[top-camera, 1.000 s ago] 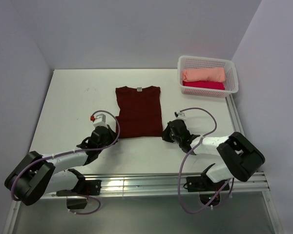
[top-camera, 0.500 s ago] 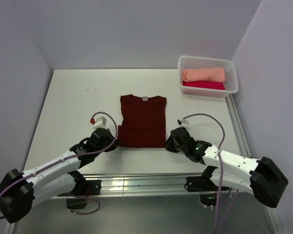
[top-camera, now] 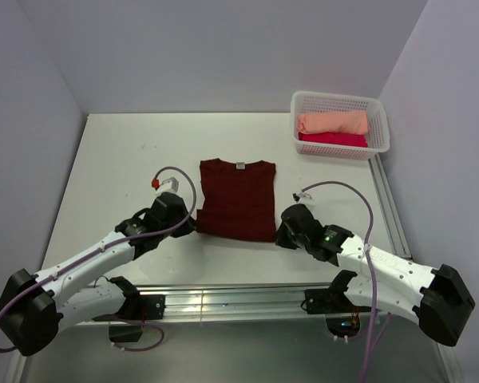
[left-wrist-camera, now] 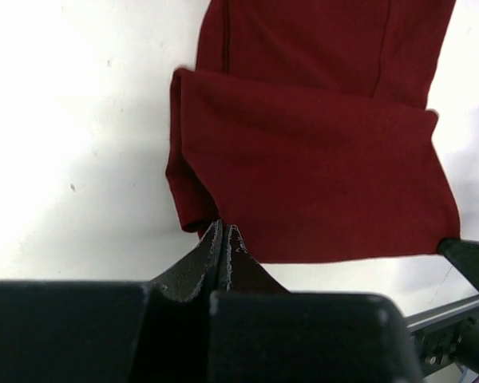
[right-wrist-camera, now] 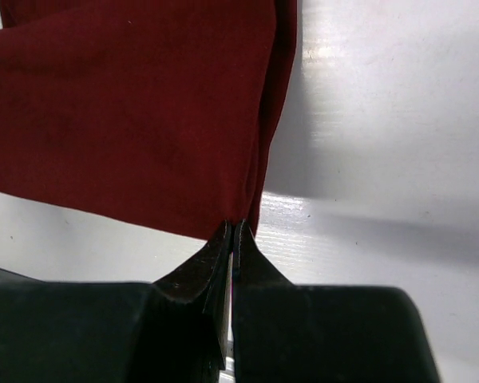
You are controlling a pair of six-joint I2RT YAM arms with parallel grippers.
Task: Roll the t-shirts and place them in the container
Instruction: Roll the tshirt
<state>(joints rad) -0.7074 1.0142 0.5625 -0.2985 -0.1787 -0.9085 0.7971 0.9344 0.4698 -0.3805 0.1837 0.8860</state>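
Leftmost, the left gripper (left-wrist-camera: 223, 233) pinches the near-left corner of the maroon t-shirt (top-camera: 238, 195), which lies mid-table (top-camera: 120, 159). The right gripper (right-wrist-camera: 234, 228) clamps its near-right corner. Far right, well apart, a white basket (top-camera: 339, 97) holds a peach t-shirt (top-camera: 331, 122) and a crimson-pink t-shirt (top-camera: 331, 140).

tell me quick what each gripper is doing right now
left gripper: closed, pinching the maroon t-shirt at its near hem corner
right gripper: closed, pinching the same shirt's other near corner

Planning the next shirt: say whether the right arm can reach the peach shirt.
Likely not yet: the right gripper is shut on the maroon shirt. Otherwise the peach shirt lies uncovered in the basket.
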